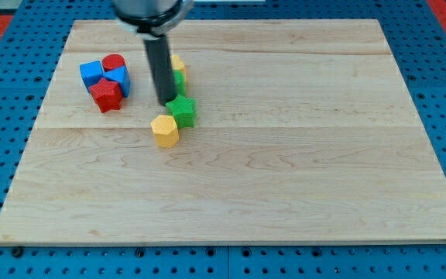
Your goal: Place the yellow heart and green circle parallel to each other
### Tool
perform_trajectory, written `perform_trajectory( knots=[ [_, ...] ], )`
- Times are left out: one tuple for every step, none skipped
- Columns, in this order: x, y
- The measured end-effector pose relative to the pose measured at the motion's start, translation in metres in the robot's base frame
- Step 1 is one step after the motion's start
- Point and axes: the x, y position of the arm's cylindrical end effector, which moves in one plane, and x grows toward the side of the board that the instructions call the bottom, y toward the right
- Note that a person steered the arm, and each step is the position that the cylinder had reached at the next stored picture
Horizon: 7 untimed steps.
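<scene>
Blue pegboard surrounds a pale wooden board [285,170] that fills most of the view. At the board's upper left sits a tight cluster: a blue cube [91,74], a red cylinder [114,63], a second blue block [122,79] whose shape I cannot make out, and a red star [107,95], all touching one another. Well to the view's right of that cluster stands my dark rod, coming down from the top edge, with my tip [166,102] resting on the board; it is a bare rod that grips nothing. Behind the rod, on its right side, the yellow heart [178,63] peeks out, and just below it a sliver of the green circle [180,79] shows; both are largely hidden by the rod, so whether they touch each other cannot be told. Just beside my tip, to its lower right, is a green star [183,111], and touching that star at its lower left lies a yellow hexagon [165,130].
</scene>
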Motion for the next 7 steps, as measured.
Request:
perform_trajectory(
  knots=[
    [-0.048, 0.012],
    [-0.094, 0.012],
    [-0.100, 0.052],
    [-0.108, 0.070],
    [-0.111, -0.020],
    [-0.121, -0.090],
    [-0.121, -0.078]
  ],
)
